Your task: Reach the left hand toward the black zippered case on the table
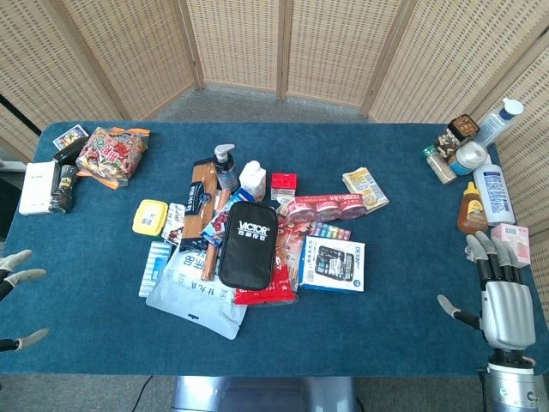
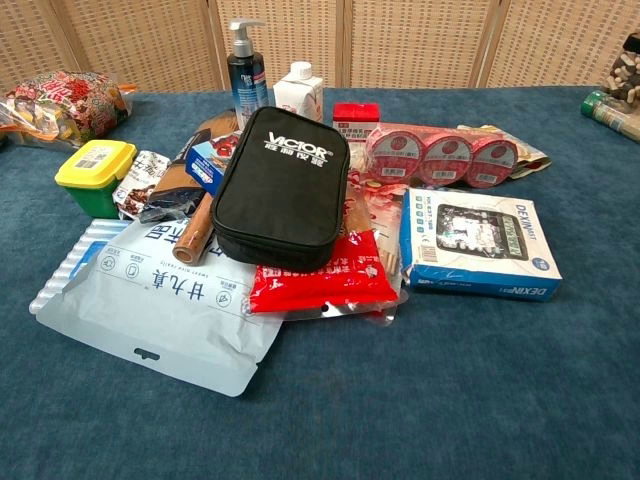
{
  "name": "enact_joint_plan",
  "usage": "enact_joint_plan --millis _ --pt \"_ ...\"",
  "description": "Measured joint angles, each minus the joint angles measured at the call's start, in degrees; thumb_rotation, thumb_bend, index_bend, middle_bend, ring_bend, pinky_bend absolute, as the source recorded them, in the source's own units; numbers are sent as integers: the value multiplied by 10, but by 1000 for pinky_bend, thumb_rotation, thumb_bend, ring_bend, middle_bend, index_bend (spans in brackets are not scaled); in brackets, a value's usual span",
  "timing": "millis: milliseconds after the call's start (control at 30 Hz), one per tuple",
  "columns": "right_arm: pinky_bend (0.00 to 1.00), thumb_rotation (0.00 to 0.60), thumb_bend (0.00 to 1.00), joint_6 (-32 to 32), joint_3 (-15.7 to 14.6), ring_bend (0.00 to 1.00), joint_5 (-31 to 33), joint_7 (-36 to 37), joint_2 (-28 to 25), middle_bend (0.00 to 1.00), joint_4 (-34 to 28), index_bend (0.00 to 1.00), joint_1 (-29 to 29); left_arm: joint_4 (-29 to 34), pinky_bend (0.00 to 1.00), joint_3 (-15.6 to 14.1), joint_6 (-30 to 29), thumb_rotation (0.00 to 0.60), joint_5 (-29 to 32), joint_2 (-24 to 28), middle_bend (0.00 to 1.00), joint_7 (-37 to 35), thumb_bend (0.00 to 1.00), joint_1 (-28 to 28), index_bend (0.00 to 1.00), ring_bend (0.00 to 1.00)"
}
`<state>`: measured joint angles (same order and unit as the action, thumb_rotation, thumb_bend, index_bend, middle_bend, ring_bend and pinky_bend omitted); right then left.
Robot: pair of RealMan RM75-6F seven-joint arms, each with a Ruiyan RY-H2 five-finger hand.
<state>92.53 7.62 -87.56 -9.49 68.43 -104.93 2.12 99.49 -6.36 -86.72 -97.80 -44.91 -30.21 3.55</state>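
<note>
1. Nearest, at the table's front left edge in the head view: left hand [image 1: 15, 296], only fingertips showing at the frame border, spread apart, holding nothing, well apart from the pile.
2. At the front right corner: right hand [image 1: 502, 296], upright, fingers apart and pointing away, thumb out to the side, released and empty.
3. Toward the front of the pile: pale blue pouch [image 2: 165, 300] lying flat, with a red packet [image 2: 320, 280] beside it, both partly tucked under the case.
4. Mid-table, on top of the heap: black zippered case [image 2: 278, 185], lying flat, white "VICTOR" lettering up, untouched by either hand.
5. Just right of the case: blue-and-white calculator box [image 2: 480, 245]; behind it a row of red-lidded cups [image 2: 440, 155].
6. Left of the case: yellow-lidded green tub [image 2: 95, 175].
7. Behind the case: dark pump bottle [image 2: 245, 75] and white carton [image 2: 298, 90], both upright.
8. Far left: snack bag [image 1: 111, 154]. Far right edge: cluster of bottles and jars [image 1: 476, 163].
</note>
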Motion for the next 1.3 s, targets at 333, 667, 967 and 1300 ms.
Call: enact_joint_plan --millis 333,667,967,1300 --pt "0 600 0 4 3 0 4 7 -2 0 0 0 -1 -22 0 4 12 600 -23 -18 0 -3 0 19 232 0" --pt "0 600 0 -1 9 0 24 27 -13 0 -14 0 -3 -172 0 57 -48 600 -125 -87 0 117 0 74 0 0" --pt "0 600 0 -6 6 0 24 55 -24 0 -24 0 -4 -311 0 86 -31 600 -228 -183 0 244 0 193 0 0" --pt "0 600 0 -9 5 0 24 86 -35 0 -27 0 -5 -371 0 92 28 600 -275 -285 0 321 0 308 0 0"
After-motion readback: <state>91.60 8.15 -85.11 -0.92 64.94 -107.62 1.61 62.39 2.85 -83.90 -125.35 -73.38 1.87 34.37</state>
